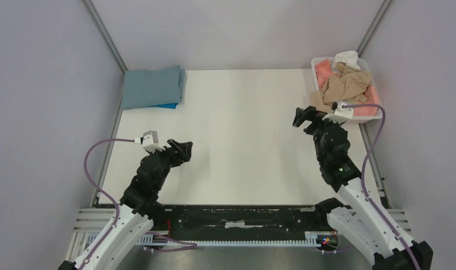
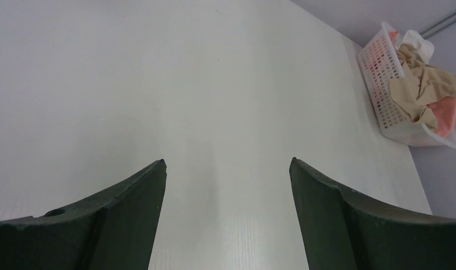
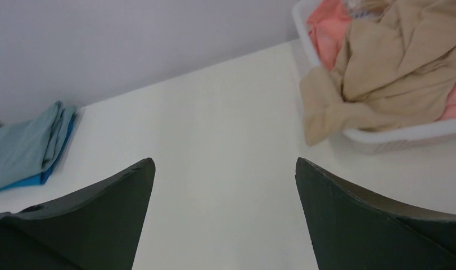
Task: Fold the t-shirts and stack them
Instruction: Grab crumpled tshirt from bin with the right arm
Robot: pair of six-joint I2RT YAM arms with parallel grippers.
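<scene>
1. Snagging worries us: the right gripper, released, may drag the basket at upper right along with the tan t-shirt.
2. Lower left, the left gripper, also released, could ruffle the folded stack.

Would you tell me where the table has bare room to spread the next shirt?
The middle of the table is bare, from the folded stack far left to the basket far right, and near to the open left gripper and right gripper. Crowded: the basket corner, where a tan shirt spills over the rim.
</scene>
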